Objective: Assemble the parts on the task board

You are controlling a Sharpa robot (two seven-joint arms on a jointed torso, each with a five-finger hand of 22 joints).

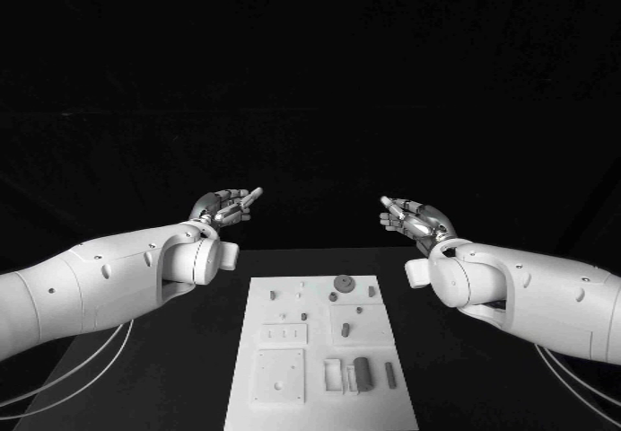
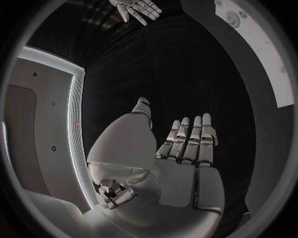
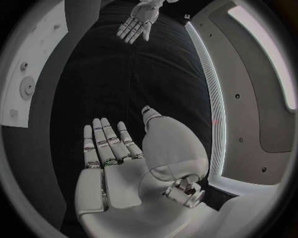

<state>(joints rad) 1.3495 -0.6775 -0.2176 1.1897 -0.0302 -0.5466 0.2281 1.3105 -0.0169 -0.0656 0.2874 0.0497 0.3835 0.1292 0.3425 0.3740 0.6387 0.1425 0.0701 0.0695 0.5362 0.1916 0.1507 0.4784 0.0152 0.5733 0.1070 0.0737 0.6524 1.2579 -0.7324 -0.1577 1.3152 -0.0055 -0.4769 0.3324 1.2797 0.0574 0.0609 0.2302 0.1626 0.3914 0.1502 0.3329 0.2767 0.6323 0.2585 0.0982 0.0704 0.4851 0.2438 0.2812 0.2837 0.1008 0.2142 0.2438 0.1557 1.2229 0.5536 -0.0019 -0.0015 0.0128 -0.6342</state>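
- Head view: the left hand (image 1: 228,206) and the right hand (image 1: 412,218) were raised beyond the far end of the task board (image 1: 259,406), well apart from each other and from it. Both held nothing, fingers extended. The board lay flat on the black table (image 1: 181,377) between the arms. Small parts (image 1: 343,283) sat on its far half, with more (image 1: 363,373) in a recess near its close end.
- Left wrist view: the left hand (image 2: 186,148) had its fingers straight and side by side, thumb apart, palm empty. The right hand (image 2: 138,8) appeared opposite, fingers spread.
- Right wrist view: the right hand (image 3: 114,148) was likewise flat and empty.
- Risk, as a judgement: the parts are small and closely spaced; a descent from this height could nudge a neighbouring piece or shift the board if the fingers landed off target.
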